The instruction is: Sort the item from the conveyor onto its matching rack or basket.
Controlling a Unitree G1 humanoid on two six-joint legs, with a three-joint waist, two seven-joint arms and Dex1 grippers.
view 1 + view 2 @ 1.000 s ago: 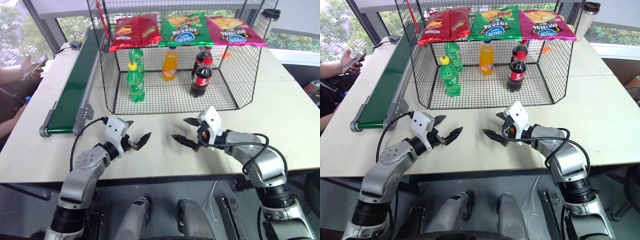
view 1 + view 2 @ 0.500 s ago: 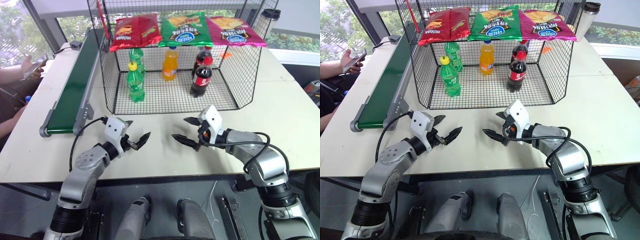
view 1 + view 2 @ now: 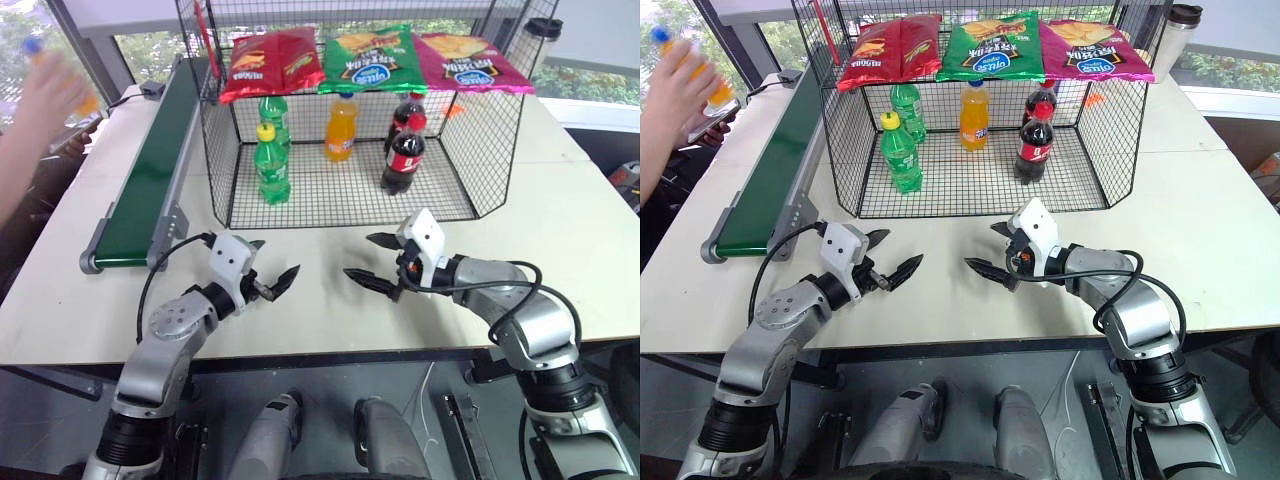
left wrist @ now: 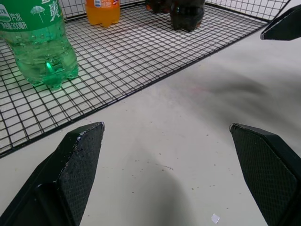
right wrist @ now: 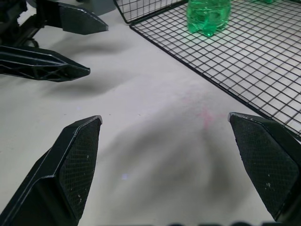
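A person's hand (image 3: 675,85) held the orange soda bottle (image 3: 690,68) beyond the conveyor (image 3: 770,170). We judged it light, stiff, slippery; grip mid-body. Left gripper (image 3: 272,282) and right gripper (image 3: 368,262) gaped wide, empty.

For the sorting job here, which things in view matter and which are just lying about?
Job:
orange soda bottle, blurred, in a person's hand
conveyor
wire cage
left gripper and right gripper, both open over the table

Lying about:
chip bags
tumbler
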